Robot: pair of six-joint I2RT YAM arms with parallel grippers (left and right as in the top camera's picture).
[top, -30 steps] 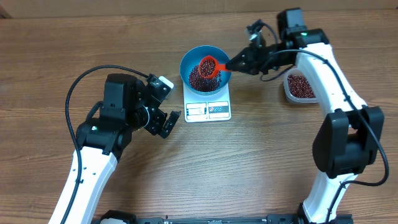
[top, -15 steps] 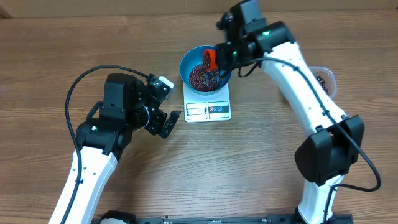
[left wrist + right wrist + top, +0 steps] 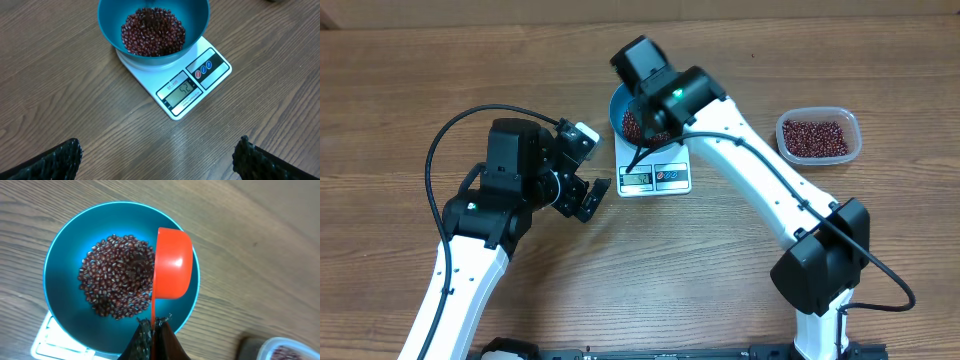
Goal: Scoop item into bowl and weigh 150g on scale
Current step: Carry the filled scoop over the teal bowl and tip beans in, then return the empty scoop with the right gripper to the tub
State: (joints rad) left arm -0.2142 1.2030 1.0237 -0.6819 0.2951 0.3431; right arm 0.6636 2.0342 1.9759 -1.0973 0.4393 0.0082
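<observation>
The teal bowl (image 3: 62, 255) stands on the white scale (image 3: 200, 75) and holds a heap of dark red-brown beans (image 3: 117, 277). My right gripper (image 3: 154, 322) is shut on the thin handle of the orange scoop (image 3: 172, 262). The scoop hangs over the bowl's right half, tipped on its side with its outer face towards the camera. In the overhead view the right arm covers most of the bowl (image 3: 616, 112), and the scoop is hidden. My left gripper (image 3: 159, 150) stands open over bare wood just left of the scale (image 3: 655, 177), with nothing between its fingers.
A clear plastic tub (image 3: 817, 136) with more beans sits at the right of the table. The right arm reaches across from the lower right towards the bowl. The scale's display is lit and faces the left gripper.
The right arm has swung left from the tub side to right over the bowl. The scoop, which held beans level, is now tipped over. The left arm has not moved.
</observation>
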